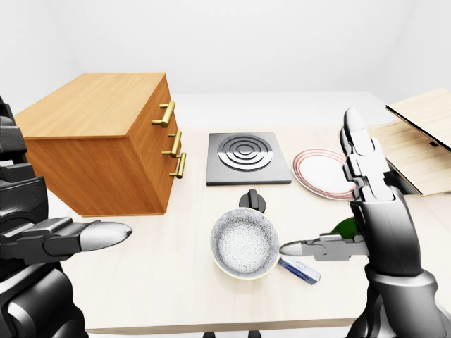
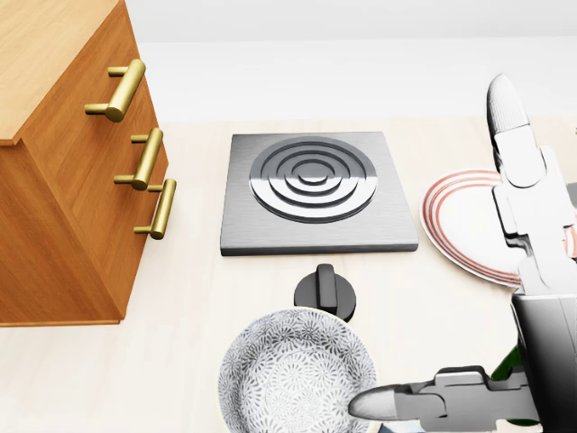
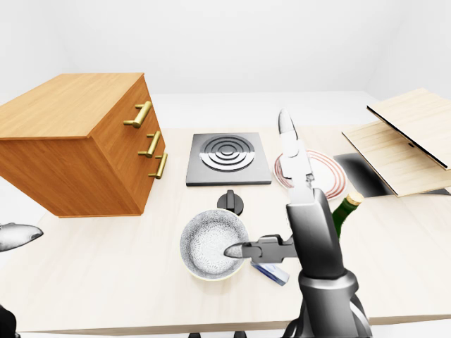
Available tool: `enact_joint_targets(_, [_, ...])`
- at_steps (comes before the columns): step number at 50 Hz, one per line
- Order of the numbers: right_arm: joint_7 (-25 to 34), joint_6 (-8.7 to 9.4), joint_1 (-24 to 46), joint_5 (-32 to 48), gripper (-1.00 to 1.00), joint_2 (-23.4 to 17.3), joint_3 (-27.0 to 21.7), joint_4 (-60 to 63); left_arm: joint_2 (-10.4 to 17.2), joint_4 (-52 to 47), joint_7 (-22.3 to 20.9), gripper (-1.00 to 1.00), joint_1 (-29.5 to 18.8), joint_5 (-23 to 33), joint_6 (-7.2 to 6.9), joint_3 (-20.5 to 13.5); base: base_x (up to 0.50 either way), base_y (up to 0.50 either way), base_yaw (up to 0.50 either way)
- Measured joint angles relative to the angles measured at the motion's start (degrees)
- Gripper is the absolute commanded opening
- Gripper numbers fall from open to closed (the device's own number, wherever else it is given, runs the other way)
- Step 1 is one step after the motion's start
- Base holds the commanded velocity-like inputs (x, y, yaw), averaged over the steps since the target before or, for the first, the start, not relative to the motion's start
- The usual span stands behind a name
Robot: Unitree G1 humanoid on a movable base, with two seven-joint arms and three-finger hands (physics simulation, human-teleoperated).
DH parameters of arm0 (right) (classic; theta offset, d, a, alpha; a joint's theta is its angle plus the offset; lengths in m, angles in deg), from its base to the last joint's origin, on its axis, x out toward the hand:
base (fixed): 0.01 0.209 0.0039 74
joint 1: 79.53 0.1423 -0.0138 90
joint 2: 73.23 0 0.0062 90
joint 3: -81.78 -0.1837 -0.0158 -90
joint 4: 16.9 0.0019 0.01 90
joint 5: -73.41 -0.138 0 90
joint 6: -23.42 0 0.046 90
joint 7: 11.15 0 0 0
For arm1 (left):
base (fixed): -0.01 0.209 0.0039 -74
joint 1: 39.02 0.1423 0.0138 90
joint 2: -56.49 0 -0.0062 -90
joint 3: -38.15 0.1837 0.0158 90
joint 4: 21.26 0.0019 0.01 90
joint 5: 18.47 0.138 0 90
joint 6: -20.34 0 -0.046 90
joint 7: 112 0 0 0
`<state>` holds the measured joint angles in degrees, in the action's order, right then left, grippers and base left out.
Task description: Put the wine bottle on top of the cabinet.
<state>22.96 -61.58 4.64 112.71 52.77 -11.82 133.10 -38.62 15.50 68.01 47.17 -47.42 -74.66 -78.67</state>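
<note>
The green glass wine bottle (image 3: pixel 346 214) stands on the pale wooden table (image 3: pixel 106 267), mostly hidden behind the right hand (image 3: pixel 299 211), whose fingers are spread apart around nothing. At the hand's nine o'clock sits a grey patterned bowl (image 3: pixel 211 244). The orange wooden cabinet (image 1: pixel 106 141) stands at ten o'clock. The left hand (image 1: pixel 42 232) hovers with fingers apart, holding nothing.

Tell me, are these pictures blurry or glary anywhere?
Head view: sharp throughout, bright sheen on the hob rings. Left-eye view: even soft light, only a faint shadow beside the cabinet. Right-eye view: the right hand looms large and blocks most of the wine bottle.
</note>
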Motion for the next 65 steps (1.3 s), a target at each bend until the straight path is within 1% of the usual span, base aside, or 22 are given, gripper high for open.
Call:
enact_joint_targets(7, [5.9,0.00,0.5,-1.0,1.00,0.0,-10.0,0.0,-0.5,0.7,-0.6,1.00,0.3,1.1,0.00,0.9,0.00,0.00,0.00])
enact_joint_targets(12, [5.9,0.00,-0.5,-4.3,1.00,0.0,-16.8,0.0,-0.8,1.1,-1.1,1.00,0.4,1.4,0.00,1.2,0.00,0.00,0.00])
enact_joint_targets(15, [5.9,0.00,-2.1,-7.3,1.00,0.0,-20.0,0.0,-1.0,1.2,-1.3,1.00,0.6,1.6,0.00,1.4,0.00,0.00,0.00])
enact_joint_targets(19, [5.7,0.00,-6.0,-12.6,1.00,0.0,-22.9,0.0,-1.3,1.4,-1.7,1.00,0.9,1.7,0.00,1.5,0.00,0.00,0.00])
enact_joint_targets(21, [3.9,0.00,-9.3,-16.6,1.00,-1.1,-23.6,0.0,-1.4,1.5,-2.0,1.00,1.1,1.8,0.00,1.6,0.00,0.00,0.00])
enact_joint_targets(22, [1.7,0.00,-11.7,-19.6,1.00,-3.0,-23.8,0.0,-1.5,1.6,-2.1,1.00,1.2,1.9,0.00,1.7,0.00,0.00,0.00])
enact_joint_targets(23, [-1.5,-0.16,-14.7,-23.0,1.00,-6.2,-24.0,-0.1,-1.6,1.6,-2.2,1.00,1.3,2.0,0.00,1.8,0.00,0.00,0.00])
enact_joint_targets(25, [-8.4,-1.65,-21.5,-29.9,1.00,-13.0,-24.9,-0.1,-1.7,1.8,-2.4,1.00,1.5,2.2,0.00,1.9,0.00,0.00,0.00])
enact_joint_targets(30, [-25.4,-7.69,-38.1,-46.6,1.00,-30.1,-28.4,-0.1,-2.1,1.9,-2.8,1.00,1.8,2.5,0.00,2.3,0.00,0.00,0.00])
enact_joint_targets(32, [-30.8,-10.00,-43.8,-52.0,1.00,-35.5,-29.7,0.0,-2.2,2.1,-2.9,1.00,1.8,2.7,0.00,2.5,0.00,0.00,0.00])
enact_joint_targets(34, [-35.0,-10.00,-48.6,-56.4,1.00,-39.6,-30.9,0.0,-2.3,2.3,-3.0,1.00,1.9,3.0,0.00,2.8,0.00,0.00,0.00])
enact_joint_targets(36, [-38.2,-10.00,-52.8,-59.9,1.00,-42.7,-31.9,0.0,-2.5,2.5,-3.2,1.00,1.9,3.2,0.00,3.0,0.00,0.00,0.00])
enact_joint_targets(38, [-40.6,-10.00,-56.3,-62.9,1.00,-45.0,-32.7,0.0,-2.6,2.7,-3.3,1.00,1.9,3.4,0.00,3.3,0.00,0.00,0.00])
enact_joint_targets(41, [-43.3,-10.00,-60.8,-66.3,1.00,-47.4,-33.9,0.0,-2.7,2.9,-3.4,1.00,1.9,3.7,0.00,3.6,0.00,0.00,0.00])
enact_joint_targets(45, [-45.4,-10.00,-65.3,-69.3,1.00,-49.0,-34.7,0.0,-2.9,3.2,-3.6,1.00,2.0,4.0,0.00,4.0,0.00,0.00,0.00])
enact_joint_targets(50, [-46.4,-10.00,-69.9,-71.1,1.00,-49.0,-34.8,0.0,-3.1,3.5,-3.7,1.00,2.0,4.3,0.00,4.4,0.00,0.00,0.00])
enact_joint_targets(57, [-45.2,-10.00,-73.9,-73.7,1.00,-46.6,-35.8,0.0,-3.3,3.6,-3.8,1.00,2.0,4.4,0.00,4.7,0.00,0.00,0.00])
enact_joint_targets(61, [-43.4,-10.00,-74.2,-75.5,1.00,-44.6,-37.1,0.0,-3.2,3.6,-3.8,1.00,2.0,4.3,0.00,4.7,0.00,0.00,0.00])
enact_joint_targets(65, [-41.5,-10.00,-73.0,-77.5,1.00,-42.8,-39.0,0.0,-3.2,3.4,-3.8,1.00,1.9,4.2,0.00,4.6,0.00,0.00,0.00])
